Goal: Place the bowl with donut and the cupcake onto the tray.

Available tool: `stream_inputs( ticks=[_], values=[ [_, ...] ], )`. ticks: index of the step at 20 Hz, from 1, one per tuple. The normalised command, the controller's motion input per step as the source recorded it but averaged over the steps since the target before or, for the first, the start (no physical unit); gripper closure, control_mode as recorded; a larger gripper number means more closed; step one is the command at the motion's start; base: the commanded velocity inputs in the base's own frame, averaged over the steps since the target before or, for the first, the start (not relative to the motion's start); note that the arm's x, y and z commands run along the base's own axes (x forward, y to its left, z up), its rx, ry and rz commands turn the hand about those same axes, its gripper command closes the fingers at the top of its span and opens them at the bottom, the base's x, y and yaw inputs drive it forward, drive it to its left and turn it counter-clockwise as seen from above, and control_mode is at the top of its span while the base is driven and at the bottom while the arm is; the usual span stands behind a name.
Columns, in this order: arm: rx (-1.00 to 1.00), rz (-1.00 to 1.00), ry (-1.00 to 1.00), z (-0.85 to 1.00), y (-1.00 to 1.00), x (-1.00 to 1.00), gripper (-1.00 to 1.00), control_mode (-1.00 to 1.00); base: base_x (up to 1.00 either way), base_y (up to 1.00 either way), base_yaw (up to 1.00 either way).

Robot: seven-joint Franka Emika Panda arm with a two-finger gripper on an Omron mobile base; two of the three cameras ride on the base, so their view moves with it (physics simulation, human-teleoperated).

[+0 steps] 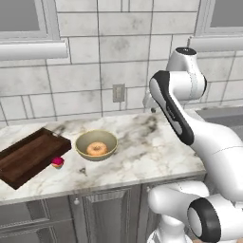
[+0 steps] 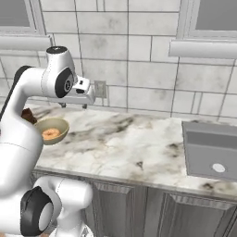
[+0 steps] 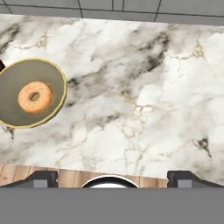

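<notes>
The olive-tan bowl (image 1: 97,144) sits on the marble counter (image 1: 142,152), and everything else is placed here relative to it. The glazed donut (image 1: 97,149) lies inside it, near the middle. The dark wooden tray (image 1: 29,155) lies on the counter just left of the bowl, set at an angle, with bare counter between them. The pink-frosted cupcake (image 1: 57,162) stands on the counter close to the tray's near edge, left of the bowl and a little nearer the counter front.

The fingers (image 2: 74,105) hang above the counter, to the right of the bowl and a little nearer the counter front, well above it. They stand spread wide and hold nothing. In the hand view the bowl (image 3: 30,92) with its donut (image 3: 35,97) lies at the left.
</notes>
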Motion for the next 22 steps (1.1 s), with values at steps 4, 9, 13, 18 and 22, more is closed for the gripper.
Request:
stream_inputs(
  ticks=[4, 9, 13, 18, 22],
  values=[
    [0.0, 0.0, 0.0, 0.0, 0.0, 0.0, -1.0, 1.0, 0.0, 0.73, 0.0],
    [0.0, 0.0, 0.0, 0.0, 0.0, 0.0, -1.0, 1.0, 0.0, 0.72, 0.0],
    [0.0, 0.0, 0.0, 0.0, 0.0, 0.0, -1.0, 1.0, 0.0, 0.68, 0.0],
    [0.0, 0.0, 0.0, 0.0, 0.0, 0.0, -1.0, 1.0, 0.0, 0.61, 0.0],
    [0.0, 0.0, 0.0, 0.0, 0.0, 0.0, -1.0, 1.0, 0.0, 0.53, 0.0]
  ],
)
